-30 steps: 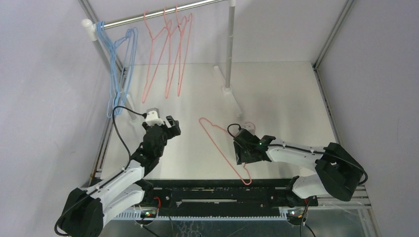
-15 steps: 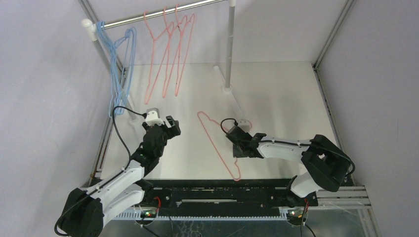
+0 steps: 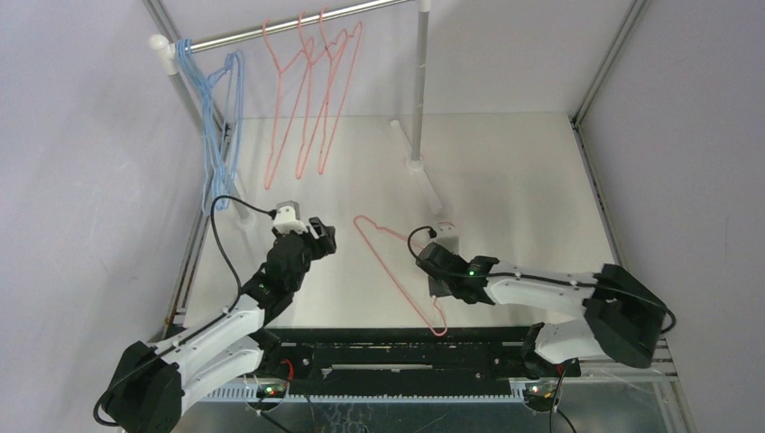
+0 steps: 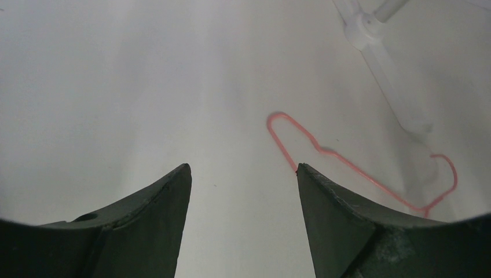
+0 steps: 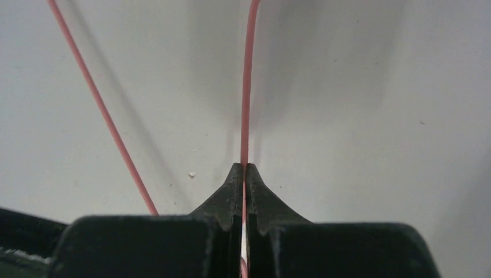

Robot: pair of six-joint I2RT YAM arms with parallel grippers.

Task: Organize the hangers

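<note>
One pink-red hanger [image 3: 359,219] is held just above the white table between the two arms. My right gripper [image 3: 435,275] is shut on its right-hand wire; in the right wrist view the thin pink wire [image 5: 249,87] runs straight out from between the pressed fingertips [image 5: 244,167]. My left gripper [image 3: 323,236] hovers open just left of the hanger's upper corner. In the left wrist view nothing is between its fingers [image 4: 243,168], and the hanger's loop [image 4: 347,168] lies beyond the right finger. Three pink-red hangers [image 3: 311,99] and several light blue ones [image 3: 216,117] hang on the rail.
The silver rail [image 3: 298,23] spans the back on grey posts. One post's foot [image 3: 415,162] stands mid-table, also seen as a white foot [image 4: 382,58] in the left wrist view. Grey walls close in both sides. A black track runs along the near edge.
My right gripper shut on the lying hanger's wire and drew it a little left and up. My left gripper drifted slightly right and its jaws narrowed a bit.
</note>
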